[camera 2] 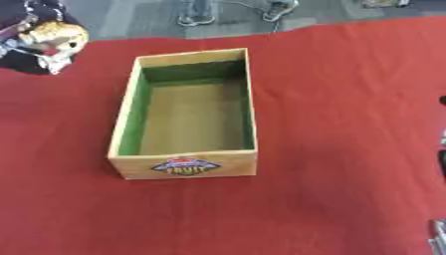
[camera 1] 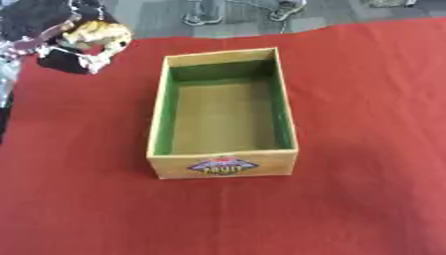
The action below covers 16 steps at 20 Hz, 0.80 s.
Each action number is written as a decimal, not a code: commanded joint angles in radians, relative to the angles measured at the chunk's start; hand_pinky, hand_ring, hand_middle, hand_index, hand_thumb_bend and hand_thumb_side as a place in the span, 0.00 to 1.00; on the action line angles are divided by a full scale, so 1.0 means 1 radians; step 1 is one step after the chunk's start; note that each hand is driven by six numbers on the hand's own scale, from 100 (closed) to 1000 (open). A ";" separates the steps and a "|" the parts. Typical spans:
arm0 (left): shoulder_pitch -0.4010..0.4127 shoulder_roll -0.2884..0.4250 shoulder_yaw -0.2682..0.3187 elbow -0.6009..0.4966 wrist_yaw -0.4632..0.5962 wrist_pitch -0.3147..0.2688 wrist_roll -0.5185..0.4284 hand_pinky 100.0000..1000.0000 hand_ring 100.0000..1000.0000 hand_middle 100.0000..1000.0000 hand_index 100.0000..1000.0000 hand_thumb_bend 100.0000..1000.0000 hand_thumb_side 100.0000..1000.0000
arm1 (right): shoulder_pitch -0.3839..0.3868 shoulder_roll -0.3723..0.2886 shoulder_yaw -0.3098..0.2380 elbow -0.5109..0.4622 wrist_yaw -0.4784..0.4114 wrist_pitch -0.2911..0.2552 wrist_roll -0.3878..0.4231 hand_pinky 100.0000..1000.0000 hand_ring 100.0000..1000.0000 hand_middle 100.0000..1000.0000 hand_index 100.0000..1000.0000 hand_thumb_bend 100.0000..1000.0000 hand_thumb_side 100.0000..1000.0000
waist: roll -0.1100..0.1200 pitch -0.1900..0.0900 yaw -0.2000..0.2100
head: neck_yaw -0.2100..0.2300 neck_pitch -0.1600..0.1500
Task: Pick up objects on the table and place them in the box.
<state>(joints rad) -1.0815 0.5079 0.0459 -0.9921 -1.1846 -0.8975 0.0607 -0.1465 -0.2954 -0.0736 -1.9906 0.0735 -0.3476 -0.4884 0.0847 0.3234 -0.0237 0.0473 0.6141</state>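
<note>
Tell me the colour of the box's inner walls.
Green, above a tan floor; the box shows this best in the left eye view.

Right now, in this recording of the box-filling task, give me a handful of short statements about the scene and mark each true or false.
1. The open wooden box with green inner walls holds nothing. True.
2. The robot's left hand has its fingers curled round a yellowish, crinkly object. True.
3. That object is already above the box's opening. False: it is off to the box's far left, over the red tablecloth.
4. The box lies tipped on its side. False: it stands upright, opening upward, its label on the near wall.
5. The right hand is reaching into the box. False: only dark bits show at the right eye view's right edge, away from the box.
</note>
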 commanded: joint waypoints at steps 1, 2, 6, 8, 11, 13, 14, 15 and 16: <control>-0.038 -0.017 0.017 -0.034 -0.059 0.022 0.011 0.57 0.49 0.30 0.17 0.00 0.47 | -0.016 -0.020 -0.009 -0.009 -0.021 -0.004 0.004 0.89 0.52 0.33 0.73 0.00 0.36 | -0.002 -0.027 -0.010 | 0.017 0.005; -0.041 -0.029 0.016 -0.039 -0.080 0.024 0.018 0.57 0.49 0.30 0.17 0.00 0.47 | -0.020 -0.021 -0.009 -0.009 -0.027 -0.005 0.006 0.89 0.52 0.33 0.73 0.00 0.36 | -0.002 -0.027 -0.018 | 0.023 0.005; -0.052 -0.071 0.017 -0.051 -0.168 0.052 0.059 0.58 0.50 0.30 0.17 0.00 0.48 | -0.036 -0.021 -0.012 -0.009 -0.055 -0.010 0.013 0.89 0.52 0.34 0.73 0.00 0.35 | -0.004 -0.027 -0.056 | 0.063 0.003; -0.056 -0.091 0.017 -0.049 -0.212 0.061 0.079 0.58 0.50 0.31 0.17 0.00 0.47 | -0.044 -0.020 -0.012 -0.009 -0.068 -0.012 0.017 0.89 0.51 0.34 0.73 0.00 0.35 | -0.004 -0.025 -0.071 | 0.082 -0.001; -0.056 -0.114 0.016 -0.038 -0.270 0.069 0.107 0.58 0.50 0.31 0.18 0.00 0.46 | -0.053 -0.018 -0.013 -0.009 -0.082 -0.011 0.023 0.89 0.51 0.34 0.73 0.00 0.35 | -0.005 -0.022 -0.085 | 0.095 -0.005; -0.053 -0.129 0.013 -0.021 -0.308 0.072 0.122 0.58 0.51 0.31 0.18 0.00 0.44 | -0.059 -0.017 -0.010 -0.009 -0.090 -0.011 0.029 0.89 0.51 0.34 0.73 0.00 0.35 | -0.007 -0.020 -0.092 | 0.101 -0.011; -0.051 -0.137 0.010 -0.012 -0.328 0.072 0.129 0.58 0.51 0.31 0.18 0.00 0.44 | -0.062 -0.016 -0.009 -0.009 -0.094 -0.011 0.032 0.89 0.51 0.34 0.73 0.00 0.35 | -0.007 -0.018 -0.094 | 0.104 -0.013; -0.049 -0.143 0.009 -0.004 -0.348 0.071 0.135 0.59 0.51 0.32 0.18 0.00 0.42 | -0.064 -0.015 -0.008 -0.009 -0.097 -0.011 0.035 0.89 0.51 0.34 0.73 0.00 0.35 | -0.008 -0.017 -0.096 | 0.105 -0.014; -0.048 -0.149 0.007 0.005 -0.370 0.071 0.141 0.59 0.51 0.32 0.18 0.00 0.42 | -0.065 -0.013 -0.006 -0.009 -0.099 -0.009 0.039 0.89 0.51 0.34 0.73 0.00 0.35 | -0.008 -0.016 -0.097 | 0.105 -0.012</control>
<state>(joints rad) -1.1098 0.3486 0.0500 -0.9831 -1.5316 -0.8269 0.1889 -0.2029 -0.2955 -0.0785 -1.9906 -0.0144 -0.3561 -0.4561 0.0834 0.3257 -0.1185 0.1472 0.6117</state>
